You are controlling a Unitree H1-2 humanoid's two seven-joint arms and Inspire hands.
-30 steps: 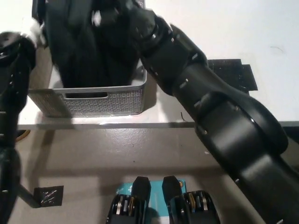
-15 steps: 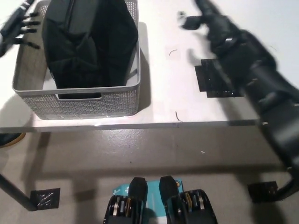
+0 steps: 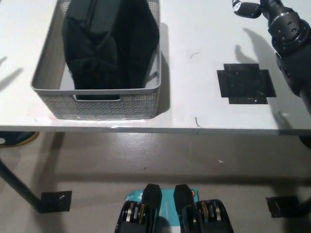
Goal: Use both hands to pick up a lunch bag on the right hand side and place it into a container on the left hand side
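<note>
The black lunch bag [image 3: 109, 43] sits inside the grey woven container [image 3: 97, 104] on the left part of the white table. Nothing touches the bag. My black right arm [image 3: 291, 48] comes up along the right edge, well clear of the container. Only a small part of my right hand [image 3: 247, 8] shows at the top edge, above the table's far right side, too cut off to read its fingers. My white left hand is out of the picture; only faint shadows fall on the table at the far left.
A black tape cross [image 3: 245, 83] marks the table to the right of the container. The table's front edge [image 3: 160, 128] runs across the middle of the picture. Below it lie grey floor, a table leg [image 3: 17, 184] and tape patches.
My right arm has pulled out of the container and swung away to the far right. My left hand has left the view. The bag stays in the container. The camera has shifted a little.
</note>
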